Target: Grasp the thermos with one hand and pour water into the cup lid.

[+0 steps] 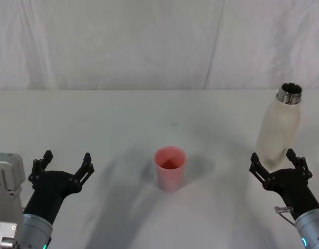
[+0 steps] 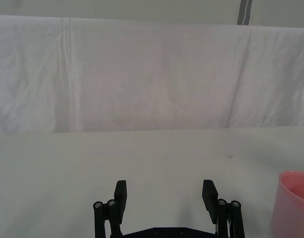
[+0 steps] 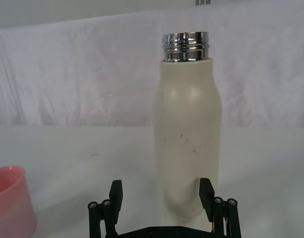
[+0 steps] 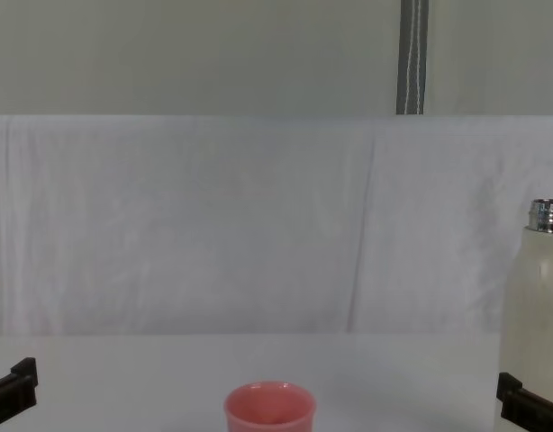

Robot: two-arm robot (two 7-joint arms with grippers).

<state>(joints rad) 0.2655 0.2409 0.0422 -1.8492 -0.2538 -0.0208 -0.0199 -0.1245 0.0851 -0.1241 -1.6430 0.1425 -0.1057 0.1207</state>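
Head view: the thermos (image 1: pixel 280 127) stands upright at the table's (image 1: pixel 123 119) right; the cup lid (image 1: pixel 170 168) stands at centre. The right gripper (image 1: pixel 278 164), jaws spread, sits just before the thermos base. The left gripper (image 1: pixel 62 164), jaws spread, rests left, holding nothing. Right wrist view: the thermos (image 3: pixel 187 134) stands between the spread fingers (image 3: pixel 116 194).

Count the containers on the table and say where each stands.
2. The cup lid stands mid-table; the thermos stands on the right, just beyond the open right pincer.
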